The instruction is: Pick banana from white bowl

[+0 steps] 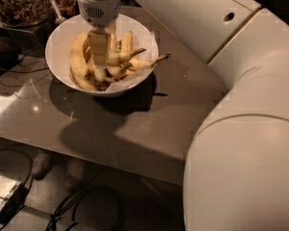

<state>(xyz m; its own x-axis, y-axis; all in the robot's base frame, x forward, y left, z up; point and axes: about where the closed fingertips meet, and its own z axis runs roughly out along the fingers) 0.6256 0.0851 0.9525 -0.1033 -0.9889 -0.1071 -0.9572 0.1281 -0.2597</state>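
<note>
The white bowl stands at the back left of the table and holds several yellow bananas. A long, strongly curved one lies along its left side. Shorter plump ones lie in the middle and right, one with its dark stem pointing right. My gripper reaches straight down from above into the middle of the bowl. Its tip is among the bananas, beside the short one, and hides what lies under it.
A clear glass container of brown nuts stands behind the bowl at the far left, with a spoon beside it. My large white arm fills the right side. Cables lie on the floor below the table's front edge.
</note>
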